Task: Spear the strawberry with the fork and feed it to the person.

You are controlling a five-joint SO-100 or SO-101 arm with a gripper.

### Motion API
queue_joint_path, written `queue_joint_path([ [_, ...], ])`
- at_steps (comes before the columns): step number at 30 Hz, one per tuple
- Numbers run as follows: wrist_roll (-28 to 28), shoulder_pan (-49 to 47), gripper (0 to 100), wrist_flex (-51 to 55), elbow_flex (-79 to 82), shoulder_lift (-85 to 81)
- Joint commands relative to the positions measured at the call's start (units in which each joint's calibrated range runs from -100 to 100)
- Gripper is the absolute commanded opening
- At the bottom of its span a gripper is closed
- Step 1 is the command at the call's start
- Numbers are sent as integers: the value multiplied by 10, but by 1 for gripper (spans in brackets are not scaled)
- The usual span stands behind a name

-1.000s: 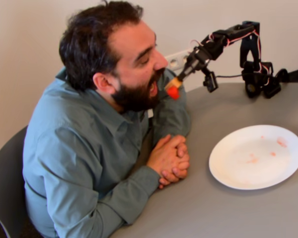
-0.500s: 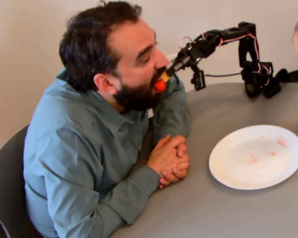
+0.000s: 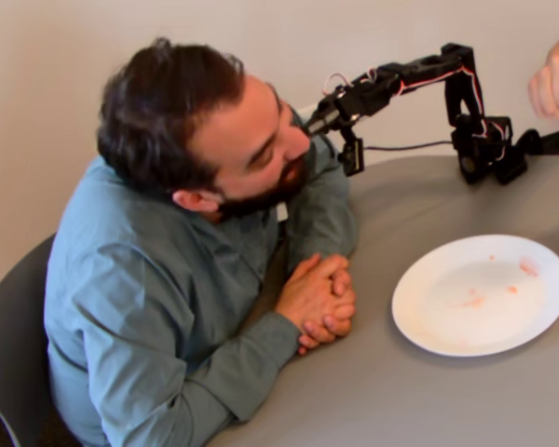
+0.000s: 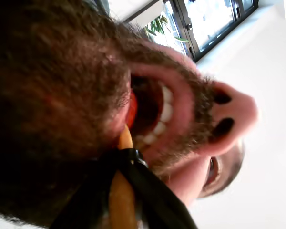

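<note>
The person (image 3: 214,140) leans over the table with his mouth wide open, as the wrist view (image 4: 62,95) shows from close up. The black arm reaches from the back right, and my gripper (image 3: 313,123) is at his mouth. In the wrist view my gripper (image 4: 128,153) is shut on the yellow-orange fork (image 4: 125,138), whose tip is inside his lips. The red strawberry (image 4: 131,109) sits on the fork tip inside his mouth. In the fixed view his face hides the fork and the strawberry.
A white plate (image 3: 429,279) with faint pink smears lies on the grey table (image 3: 401,391) at the right. The person's clasped hands (image 3: 319,303) rest on the table. Another person's hand (image 3: 554,84) shows at the top right. The arm's base (image 3: 484,149) stands at the back.
</note>
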Motion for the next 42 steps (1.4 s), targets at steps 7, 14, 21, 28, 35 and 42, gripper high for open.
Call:
queue_joint_path([
  [7,-38,14,1,48,-10,-6],
  [14,-164,-70,1,422,-128,-91],
  [21,-289,-330,1,693,-71,-265],
  [28,-287,-324,1,466,557,-740],
  [35,-284,-243,1,270,937,-962],
  [42,-313,-263,1,283,1028,-944],
])
